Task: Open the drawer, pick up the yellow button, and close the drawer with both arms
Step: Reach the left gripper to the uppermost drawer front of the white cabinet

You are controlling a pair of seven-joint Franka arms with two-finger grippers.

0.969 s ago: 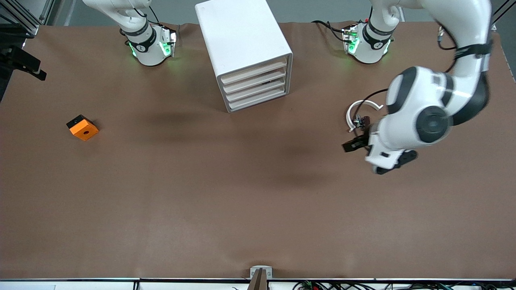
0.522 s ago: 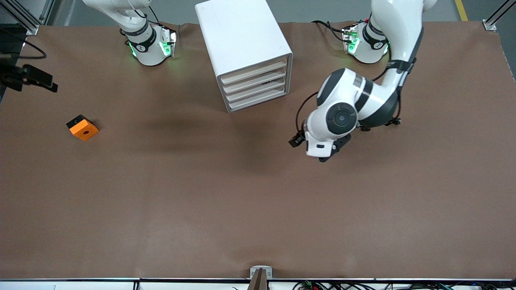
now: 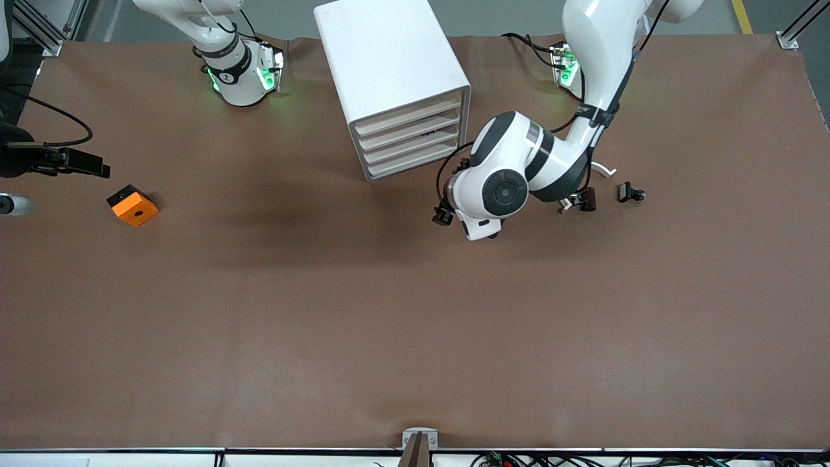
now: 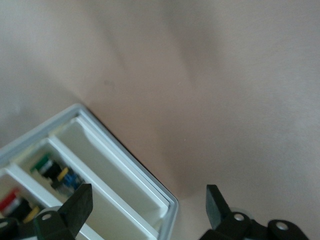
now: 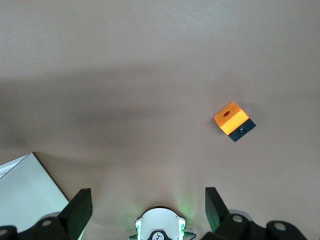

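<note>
The white cabinet (image 3: 389, 65) stands near the robots' bases, and all its cream-fronted drawers (image 3: 408, 139) are pushed in. My left gripper (image 3: 443, 216) hangs open just off the cabinet's lower front corner, toward the left arm's end. In the left wrist view the left gripper (image 4: 148, 207) straddles that cabinet corner (image 4: 167, 207) without touching it, and small coloured parts (image 4: 55, 172) show inside a drawer. I cannot pick out the button among them. My right gripper (image 3: 97, 170) is open over the table edge at the right arm's end, with nothing between its fingers (image 5: 80, 205).
An orange block (image 3: 133, 205) with a round hole lies just nearer the camera than the right gripper, and the right wrist view shows the orange block (image 5: 232, 120) too. Small black pieces (image 3: 630, 192) and a white curved part (image 3: 603, 170) lie beside the left arm's elbow.
The left arm has swung from its end of the table to the cabinet's front corner, uncovering the black pieces. The right gripper has moved in toward the orange block.
</note>
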